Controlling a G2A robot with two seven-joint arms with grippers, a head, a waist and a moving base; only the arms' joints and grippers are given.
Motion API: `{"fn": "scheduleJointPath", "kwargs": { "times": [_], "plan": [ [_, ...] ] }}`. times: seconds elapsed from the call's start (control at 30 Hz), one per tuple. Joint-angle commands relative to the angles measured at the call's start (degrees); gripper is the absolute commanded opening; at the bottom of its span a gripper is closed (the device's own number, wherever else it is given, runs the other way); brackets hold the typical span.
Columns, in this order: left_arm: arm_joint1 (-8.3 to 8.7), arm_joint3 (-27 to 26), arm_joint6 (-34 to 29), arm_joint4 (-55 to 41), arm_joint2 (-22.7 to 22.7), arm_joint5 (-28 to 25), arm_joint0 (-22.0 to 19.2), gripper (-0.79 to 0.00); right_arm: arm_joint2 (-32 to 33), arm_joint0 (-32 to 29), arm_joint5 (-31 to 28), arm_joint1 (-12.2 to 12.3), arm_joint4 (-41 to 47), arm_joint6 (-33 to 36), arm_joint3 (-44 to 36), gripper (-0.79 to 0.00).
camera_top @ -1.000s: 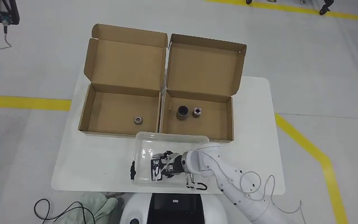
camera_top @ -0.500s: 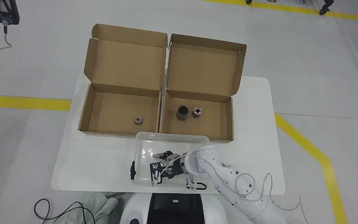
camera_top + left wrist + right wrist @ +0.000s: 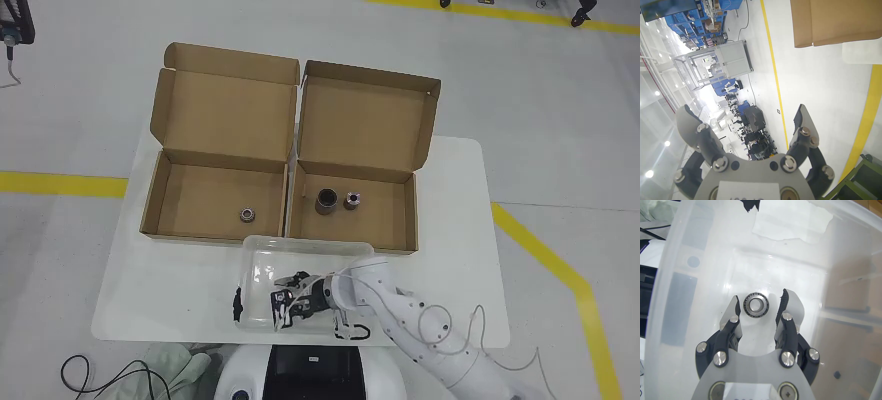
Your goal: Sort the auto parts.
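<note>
- Confirm right end effector (image 3: pixel 760 296) released, straddling bearing (image 3: pixel 756 307) lying flat on clear bin (image 3: pixel 668 285) floor.
- Centre on bearing, currently nearer 1 finger; lower fully, then clench evenly.

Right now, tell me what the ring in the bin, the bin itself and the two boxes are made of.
Ring: metal, likely steel; silvery, with a shiny bore and a ribbed outer band.
Bin: translucent plastic, glossy; shapes behind it show through its wall.
Left box and right box: brown cardboard, matte, with folded flaps.
</note>
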Motion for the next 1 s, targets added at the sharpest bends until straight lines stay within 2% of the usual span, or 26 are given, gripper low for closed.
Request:
{"fn": "scheduleJointPath", "kwargs": {
  "times": [0.0, 0.1, 0.27, 0.4, 0.5, 0.57, 0.97],
  "plan": [
    [0.0, 0.0, 0.0, 0.0, 0.0, 0.0, 0.0, 0.0, -0.36, 0.26, 0.15, -0.02, -0.3, -0.24, 0.22, -0.376],
    [0.0, 0.0, 0.0, 0.0, 0.0, 0.0, 0.0, 0.0, -0.93, 0.54, 0.35, 0.02, -1.2, -0.81, 0.54, -0.376],
    [0.0, 0.0, 0.0, 0.0, 0.0, 0.0, 0.0, 0.0, -1.6, 0.87, 1.2, -0.01, -1.82, -1.2, 1.52, -0.419],
    [0.0, 0.0, 0.0, 0.0, 0.0, 0.0, 0.0, 0.0, -1.91, 1.12, 1.85, -0.06, -1.74, -1.54, 1.93, -0.566],
    [0.0, 0.0, 0.0, 0.0, 0.0, 0.0, 0.0, 0.0, -1.96, 1.26, 2.44, -0.02, -1.88, -1.97, 1.84, -0.733],
    [0.0, 0.0, 0.0, 0.0, 0.0, 0.0, 0.0, 0.0, -1.88, 1.23, 2.84, 0.06, -2.06, -2.3, 1.47, -0.785],
    [0.0, 0.0, 0.0, 0.0, 0.0, 0.0, 0.0, 0.0, 1.64, -0.56, 3.09, 1.72, -1.75, -5.03, -3.07, -0.785]
  ]
}}
